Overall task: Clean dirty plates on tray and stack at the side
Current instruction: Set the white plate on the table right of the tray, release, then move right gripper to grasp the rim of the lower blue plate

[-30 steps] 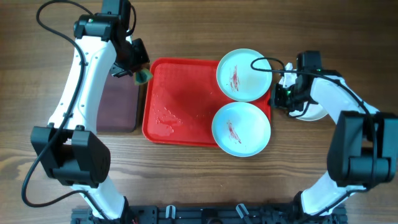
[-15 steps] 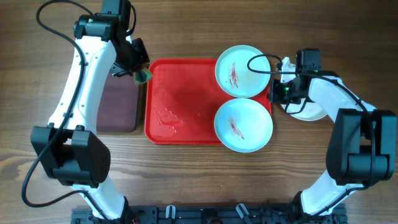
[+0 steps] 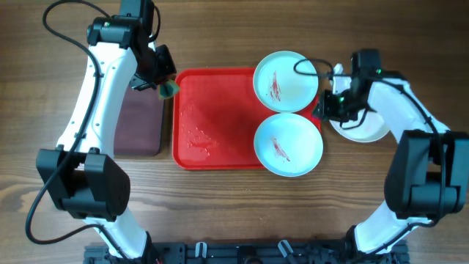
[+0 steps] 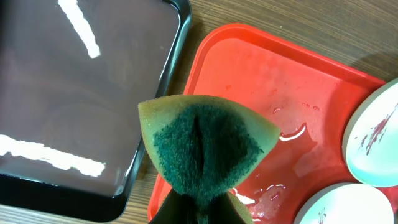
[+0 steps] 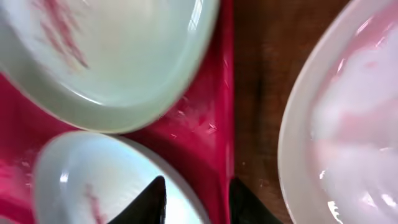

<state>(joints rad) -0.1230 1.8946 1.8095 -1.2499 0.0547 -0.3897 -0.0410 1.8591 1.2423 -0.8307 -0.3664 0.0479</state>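
Note:
The red tray (image 3: pixel 212 110) lies mid-table with two pale turquoise plates on its right half, both with red-brown smears: one at the back (image 3: pixel 286 82), one at the front (image 3: pixel 288 144). A white plate (image 3: pixel 364 130) sits on the table right of the tray. My right gripper (image 3: pixel 323 110) straddles the tray's right rim (image 5: pixel 225 134), one finger over the front plate's edge (image 5: pixel 81 180), one outside; it is part open. My left gripper (image 3: pixel 163 82) is shut on a green sponge (image 4: pixel 205 146) above the tray's back left corner (image 4: pixel 249 68).
A dark brown-black tray (image 3: pixel 139 121) lies left of the red tray, also in the left wrist view (image 4: pixel 68 93). Water drops wet the red tray's left half (image 3: pixel 196 138). The white plate (image 5: pixel 348 124) lies close to the tray's right rim.
The red tray and the front turquoise plate have slid slightly right, and both plates slightly back. The right arm's elbow has swung back, uncovering more of the white plate. The left arm has not moved.

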